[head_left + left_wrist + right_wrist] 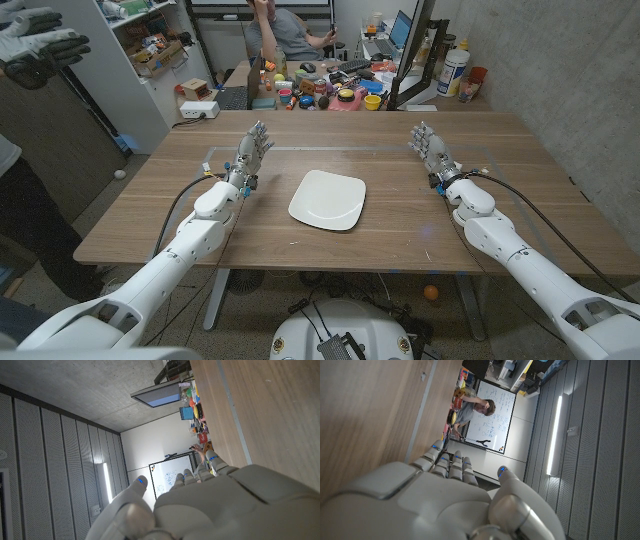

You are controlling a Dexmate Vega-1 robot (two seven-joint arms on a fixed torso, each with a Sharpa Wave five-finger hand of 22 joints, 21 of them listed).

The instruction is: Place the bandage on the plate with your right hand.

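A white square plate lies in the middle of the wooden table with nothing on it. My left hand stands at the left of the plate, fingers apart and pointing away from me, holding nothing. My right hand stands at the right of the plate, also with its fingers apart and nothing in it. The back of the left hand and the back of the right hand show in their wrist views against the room. I see no bandage on the table.
A cluttered second table with small colourful objects stands behind the far edge. A person sits beyond it. Another person's gloved hands show at the upper left, and white shelves stand there too.
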